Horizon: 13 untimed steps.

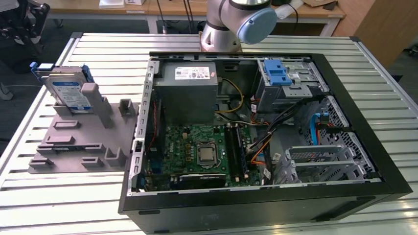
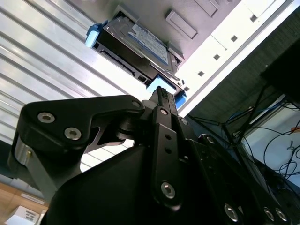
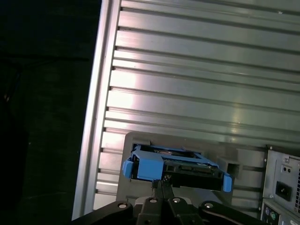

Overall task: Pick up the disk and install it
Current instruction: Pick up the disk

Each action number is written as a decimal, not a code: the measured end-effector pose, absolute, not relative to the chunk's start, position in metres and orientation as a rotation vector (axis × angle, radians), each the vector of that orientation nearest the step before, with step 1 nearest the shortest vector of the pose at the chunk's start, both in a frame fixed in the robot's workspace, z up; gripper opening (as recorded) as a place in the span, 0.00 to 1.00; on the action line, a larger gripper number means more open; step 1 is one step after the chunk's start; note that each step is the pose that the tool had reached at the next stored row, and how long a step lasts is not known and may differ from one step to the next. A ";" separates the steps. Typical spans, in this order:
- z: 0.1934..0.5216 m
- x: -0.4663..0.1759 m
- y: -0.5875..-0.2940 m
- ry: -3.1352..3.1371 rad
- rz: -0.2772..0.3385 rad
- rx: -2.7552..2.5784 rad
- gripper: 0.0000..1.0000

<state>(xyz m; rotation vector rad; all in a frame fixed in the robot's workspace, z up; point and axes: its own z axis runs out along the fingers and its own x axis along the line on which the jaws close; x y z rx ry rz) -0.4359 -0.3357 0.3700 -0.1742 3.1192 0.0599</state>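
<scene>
Fingers of the gripper pressed together, empty, just short of the disk. The disk stands on edge in a grey holder on the slatted metal table, with an open computer case beside and wooden desks beyond.

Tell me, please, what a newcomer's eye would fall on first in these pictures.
First, the big open computer case in the middle of the exterior view, with its green motherboard laid bare. Next, the blue-framed disk, standing upright in a grey holder at the exterior view's left, on the ribbed metal table. In the first wrist view the gripper, fingers together, points toward that disk.
</scene>
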 end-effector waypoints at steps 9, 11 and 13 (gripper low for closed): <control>0.370 -0.436 -0.336 3.118 0.060 -0.205 0.11; 0.370 -0.436 -0.336 3.117 0.060 -0.212 0.11; 0.370 -0.436 -0.336 3.117 0.060 -0.218 0.11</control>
